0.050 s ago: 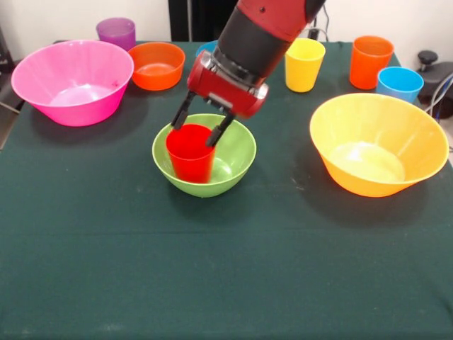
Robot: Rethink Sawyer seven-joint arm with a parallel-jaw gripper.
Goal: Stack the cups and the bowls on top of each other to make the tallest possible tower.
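Observation:
A red cup (191,161) stands upright inside the lime green bowl (241,152) at the table's middle. My gripper (191,137) comes down from above, its two black fingers (180,115) against opposite sides of the cup's rim, shut on it. The large pink bowl (64,113) sits at far left and the large yellow-orange bowl (382,183) at right. Along the back stand a purple cup (117,32), a small orange bowl (157,67), a yellow cup (304,65), an orange cup (370,62) and a light blue cup (399,83). A blue bowl's edge (207,48) peeks out behind the arm.
The dark green tablecloth (226,269) covers the table. Black equipment and cables (435,71) sit beyond the right back corner.

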